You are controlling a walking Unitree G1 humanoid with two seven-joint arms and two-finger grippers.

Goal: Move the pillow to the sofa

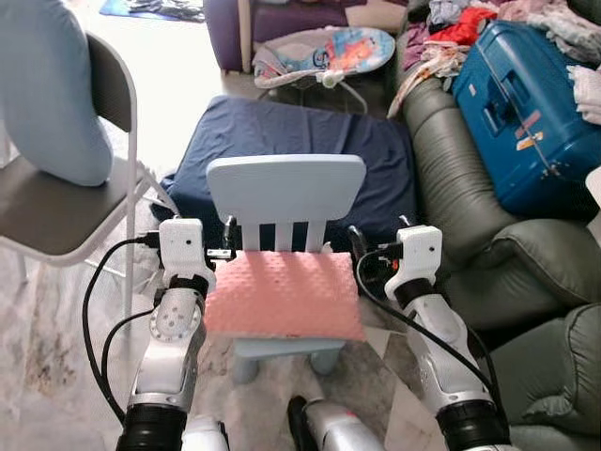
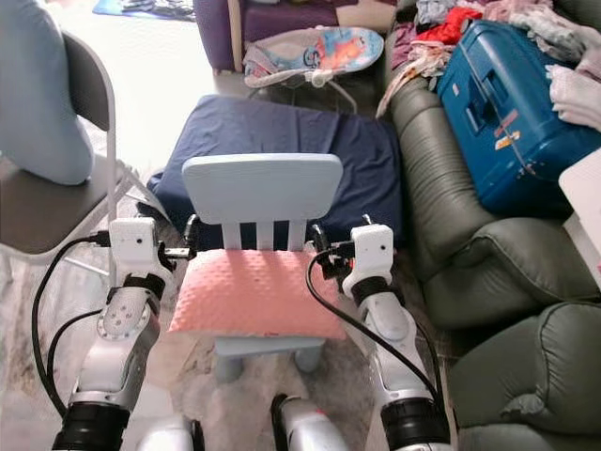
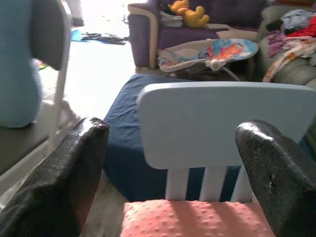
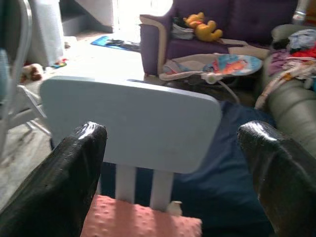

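The pink pillow (image 1: 285, 294) lies flat on the seat of a small blue chair (image 1: 285, 191). The left gripper (image 1: 228, 241) and right gripper (image 1: 361, 252) flank its back corners, fingers spread and empty, apparently placed for a two-sided lift. The sofa (image 1: 470, 202) stands to the right.

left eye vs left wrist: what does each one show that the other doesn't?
Left eye alone: both arms flanking the pink pillow, right hand, blue suitcase on the green sofa. Left wrist alone: yellow plush toy on the purple armchair, and the left hand open. Shared: pillow, small blue chair, navy cushion.
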